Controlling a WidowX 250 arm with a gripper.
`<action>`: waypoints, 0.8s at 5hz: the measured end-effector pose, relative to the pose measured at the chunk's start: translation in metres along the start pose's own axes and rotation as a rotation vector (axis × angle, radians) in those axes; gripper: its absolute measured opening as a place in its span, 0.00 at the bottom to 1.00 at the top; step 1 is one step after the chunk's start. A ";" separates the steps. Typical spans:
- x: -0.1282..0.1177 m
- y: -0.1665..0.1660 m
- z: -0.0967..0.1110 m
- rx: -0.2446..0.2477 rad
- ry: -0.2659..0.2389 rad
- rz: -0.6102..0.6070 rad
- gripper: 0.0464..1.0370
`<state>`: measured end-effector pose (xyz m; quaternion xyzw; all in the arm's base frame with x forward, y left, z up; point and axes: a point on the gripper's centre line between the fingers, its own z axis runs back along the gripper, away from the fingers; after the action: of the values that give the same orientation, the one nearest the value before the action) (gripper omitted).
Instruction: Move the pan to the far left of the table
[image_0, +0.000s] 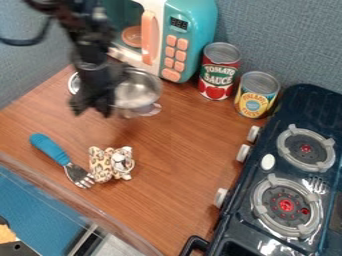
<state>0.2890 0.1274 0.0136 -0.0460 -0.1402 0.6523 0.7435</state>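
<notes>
- The pincer (92, 106) is held nearly shut, the metal pan gripped, over the worktop (167, 150)!
- In it, the metal pan (138, 91) is carried near the toy microwave (194, 15), which could be bumped if the move is misjudged.
- By a low sweep, the blue-handled fork (51, 148) could be snagged.

The camera view looks down at a slant on the surface (177, 150) from above and in front of the hand (92, 111), facing past it to the wall (287, 40) behind. It is fairly near, framing the stove (300, 106) well apart from the hand, cut by the edge.
</notes>
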 end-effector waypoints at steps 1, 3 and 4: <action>0.028 0.027 -0.004 0.005 -0.020 0.070 0.02; 0.072 0.063 -0.027 0.051 -0.055 0.160 0.02; 0.089 0.082 -0.037 0.073 -0.052 0.181 0.02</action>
<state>0.2303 0.2312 -0.0290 -0.0146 -0.1309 0.7226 0.6786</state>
